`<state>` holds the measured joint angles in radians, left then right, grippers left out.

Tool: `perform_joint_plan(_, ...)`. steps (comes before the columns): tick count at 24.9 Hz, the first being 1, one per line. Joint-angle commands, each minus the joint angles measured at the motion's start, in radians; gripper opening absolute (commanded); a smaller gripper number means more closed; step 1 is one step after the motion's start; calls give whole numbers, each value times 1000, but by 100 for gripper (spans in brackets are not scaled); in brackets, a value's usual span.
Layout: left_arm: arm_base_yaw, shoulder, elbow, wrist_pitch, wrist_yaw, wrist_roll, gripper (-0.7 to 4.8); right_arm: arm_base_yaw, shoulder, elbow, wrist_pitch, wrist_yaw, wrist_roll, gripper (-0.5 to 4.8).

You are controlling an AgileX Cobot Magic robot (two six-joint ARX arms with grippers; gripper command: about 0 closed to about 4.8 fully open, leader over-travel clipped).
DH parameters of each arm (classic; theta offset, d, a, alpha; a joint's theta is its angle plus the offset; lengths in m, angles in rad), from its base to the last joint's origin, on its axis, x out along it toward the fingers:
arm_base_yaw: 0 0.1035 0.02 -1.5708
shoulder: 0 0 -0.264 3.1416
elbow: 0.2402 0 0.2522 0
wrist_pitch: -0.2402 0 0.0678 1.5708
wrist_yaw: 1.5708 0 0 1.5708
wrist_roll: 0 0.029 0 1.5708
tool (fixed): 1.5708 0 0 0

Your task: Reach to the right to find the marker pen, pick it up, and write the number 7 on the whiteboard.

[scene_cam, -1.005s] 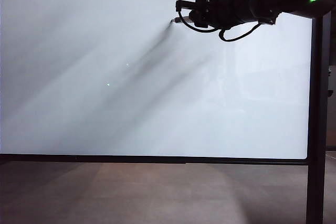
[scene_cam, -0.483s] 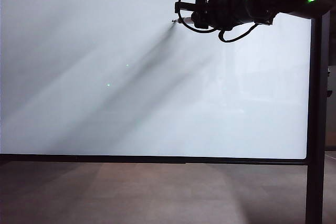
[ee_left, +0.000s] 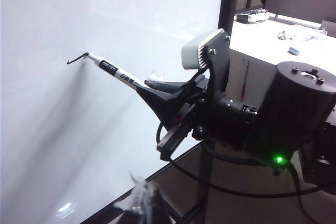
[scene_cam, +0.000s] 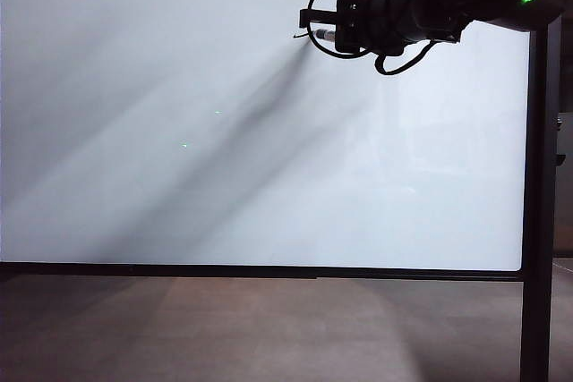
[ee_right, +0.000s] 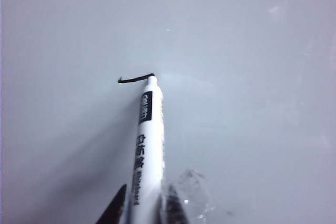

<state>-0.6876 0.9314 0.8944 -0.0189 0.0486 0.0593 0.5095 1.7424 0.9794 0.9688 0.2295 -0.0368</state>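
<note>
My right gripper (scene_cam: 333, 29) is shut on the marker pen (scene_cam: 322, 35), a white barrel with black print, high up on the right of the whiteboard (scene_cam: 224, 131). In the right wrist view the marker pen (ee_right: 146, 140) runs out from between the fingers of my right gripper (ee_right: 144, 208), and its tip touches the whiteboard (ee_right: 236, 51). Of the number 7, one short, slightly slanted black stroke (ee_right: 135, 79) shows, ending at the tip. The left wrist view shows the same marker pen (ee_left: 116, 73) and stroke (ee_left: 76, 59) from the side. My left gripper (ee_left: 144, 203) is a blurred tip at the picture's edge.
The board's black upright post (scene_cam: 540, 176) stands at the right and its black bottom frame (scene_cam: 269, 271) runs across above the brown floor. Behind the post, the left wrist view shows a pale table (ee_left: 283, 30) with small items.
The pen tip has slid a little to the right along the board, leaving the short black stroke behind it. The right wrist has turned slightly.
</note>
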Motion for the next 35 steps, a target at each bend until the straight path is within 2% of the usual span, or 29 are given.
perform_joint_plan(1,-2,-2,2,13,-1,5,-6,-14,-3,7,0,153,2,-5)
perform_joint_plan(6,-2,-2,2,13,-1,5,-6,-13,-3,7,-8,140,3,-5)
perform_joint_plan(18,-2,-2,2,13,-1,5,-6,30,-10,7,-138,132,10,-5)
perform_joint_plan(35,-2,-2,2,13,-1,4,-6,36,-10,6,-346,130,44,-5)
